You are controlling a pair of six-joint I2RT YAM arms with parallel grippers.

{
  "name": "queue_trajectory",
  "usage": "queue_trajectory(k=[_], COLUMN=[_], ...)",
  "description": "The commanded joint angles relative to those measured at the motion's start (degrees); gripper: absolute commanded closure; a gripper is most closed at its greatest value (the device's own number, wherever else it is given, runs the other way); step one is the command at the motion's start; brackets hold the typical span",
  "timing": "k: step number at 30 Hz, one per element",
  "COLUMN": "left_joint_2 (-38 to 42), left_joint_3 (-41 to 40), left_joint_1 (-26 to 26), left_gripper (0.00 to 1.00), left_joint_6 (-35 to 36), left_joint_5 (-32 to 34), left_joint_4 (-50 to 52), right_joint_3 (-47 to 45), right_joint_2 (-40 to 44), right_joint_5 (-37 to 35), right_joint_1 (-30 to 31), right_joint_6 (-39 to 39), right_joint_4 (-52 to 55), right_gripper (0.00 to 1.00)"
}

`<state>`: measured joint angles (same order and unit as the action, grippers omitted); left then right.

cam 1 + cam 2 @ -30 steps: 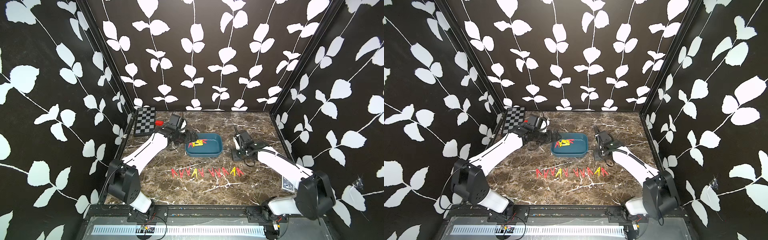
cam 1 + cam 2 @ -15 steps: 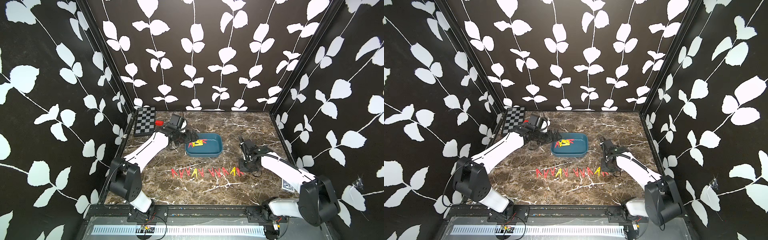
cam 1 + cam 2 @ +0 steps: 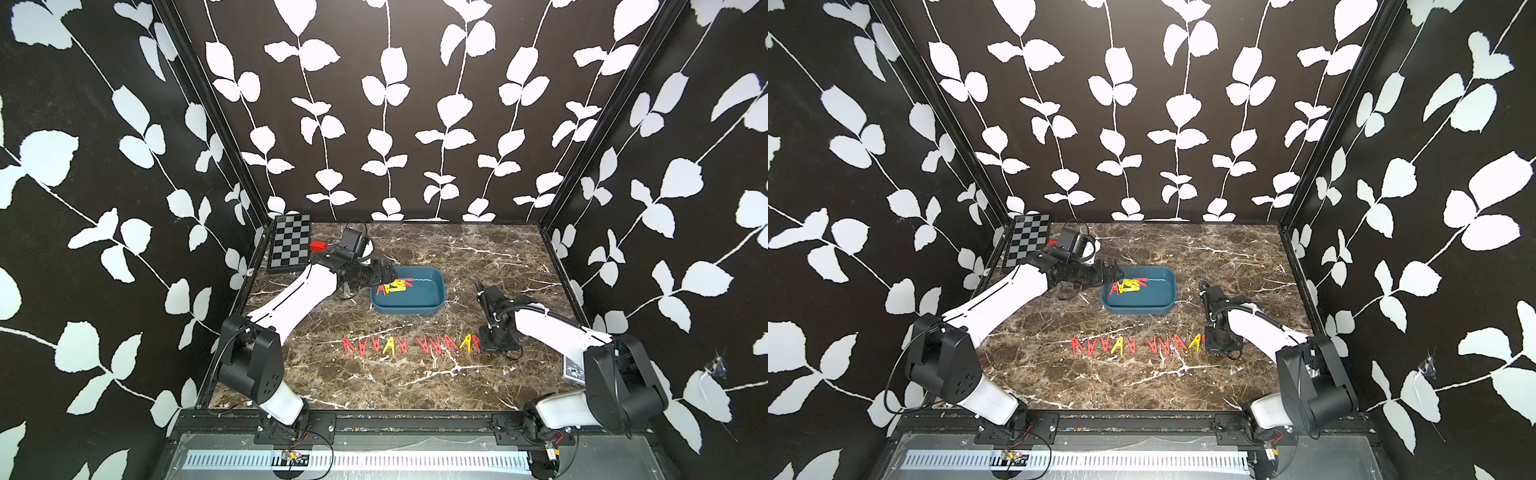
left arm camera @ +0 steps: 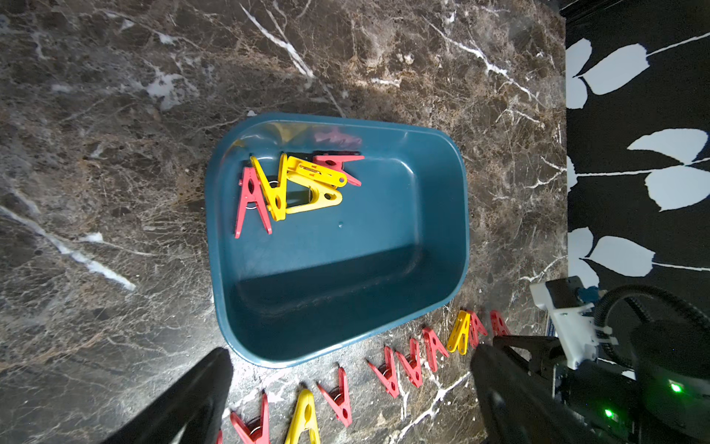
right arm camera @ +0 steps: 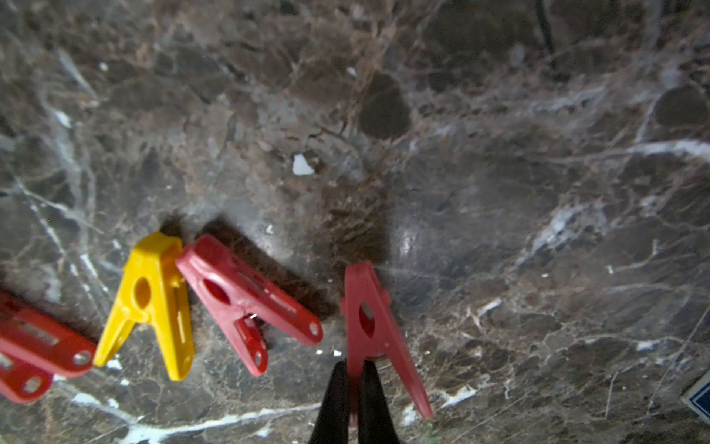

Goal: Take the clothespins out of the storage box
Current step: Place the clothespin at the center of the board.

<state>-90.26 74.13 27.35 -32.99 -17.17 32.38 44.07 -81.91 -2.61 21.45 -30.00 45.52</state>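
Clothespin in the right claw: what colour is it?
Red; the clothespin shows best in the right wrist view.

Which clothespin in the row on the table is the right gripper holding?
The red clothespin at the end of the row, beside the tilted red clothespin: the right gripper is shut on one of its legs; the others lie free.

Clothespins (image 3: 395,286) in storage box (image 3: 407,310), more rowed before it, checkerboard (image 3: 289,243) behind-left

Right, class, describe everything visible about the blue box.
The box is a shallow teal plastic tub, glossy, rectangular with rounded corners and a flared rim. It sits upright on the marble table. Red and yellow pegs lie heaped at one end; the rest is bare. The open left tool hangs near its rim.
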Motion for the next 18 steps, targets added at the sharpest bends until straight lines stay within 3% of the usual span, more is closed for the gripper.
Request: queue_trajectory(k=[1, 10, 18], left_joint_2=[0.79, 1.14, 0.55], left_joint_3=[0.75, 0.79, 1.89], left_joint_1=[0.26, 0.33, 0.58], left_gripper=[0.01, 0.01, 0.01], left_joint_6=[0.18, 0.55, 1.22], left_joint_5=[-0.41, 0.71, 3.68], left_joint_4=[-0.06, 1.1, 2.42], right_joint_3=[-0.1, 0.27, 4.39], right_joint_2=[-1.59, -1.69, 5.35], right_joint_5=[-0.82, -0.81, -0.79], right_joint_1=[-0.61, -0.88, -0.82], right_joint_6=[-0.33, -0.32, 0.86], right_joint_4=[0.17, 0.64, 3.08], right_gripper=[1.0, 0.79, 0.56])
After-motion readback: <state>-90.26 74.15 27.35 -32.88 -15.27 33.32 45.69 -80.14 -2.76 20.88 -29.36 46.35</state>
